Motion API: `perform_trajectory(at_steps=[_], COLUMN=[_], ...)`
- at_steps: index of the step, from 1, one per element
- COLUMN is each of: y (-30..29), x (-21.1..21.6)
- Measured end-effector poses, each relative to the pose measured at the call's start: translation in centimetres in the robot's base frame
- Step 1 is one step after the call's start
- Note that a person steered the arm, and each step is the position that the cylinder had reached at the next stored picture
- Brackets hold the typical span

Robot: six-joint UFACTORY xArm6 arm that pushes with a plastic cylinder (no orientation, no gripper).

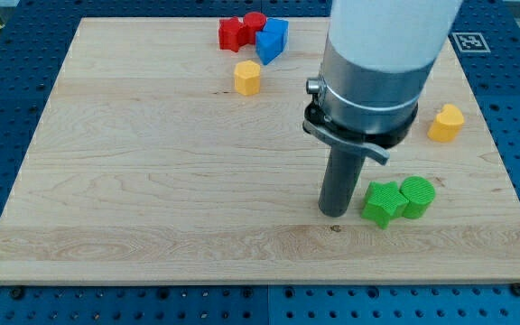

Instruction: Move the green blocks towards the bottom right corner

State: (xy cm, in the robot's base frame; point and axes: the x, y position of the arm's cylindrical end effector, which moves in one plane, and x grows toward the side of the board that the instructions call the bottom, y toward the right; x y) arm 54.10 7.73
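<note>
Camera view, left to right: my tip (334, 214), a bare rod tool holding nothing, stands on the worktop (152, 181) just left of the green star block (382, 202), which touches the green round block (417, 197), so a rightward shove should drive both cornerward.

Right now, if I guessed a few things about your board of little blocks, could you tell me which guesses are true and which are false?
1. My tip stands just to the view's left of the green blocks. True.
2. The green star block and the green round block lie far apart. False: they sit side by side, touching or nearly so.
3. Two red blocks and two blue blocks cluster near the view's top. True.
4. The two yellow blocks sit together. False: the yellow hexagon block is near the top cluster, the yellow heart block near the view's right edge.
5. The green blocks are in the board's upper left. False: lower right.
</note>
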Motion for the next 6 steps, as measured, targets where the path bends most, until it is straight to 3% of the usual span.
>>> perform_trajectory(at_steps=[3,5,6], y=[10.0,9.2,8.5], x=[0.7,2.9,0.1])
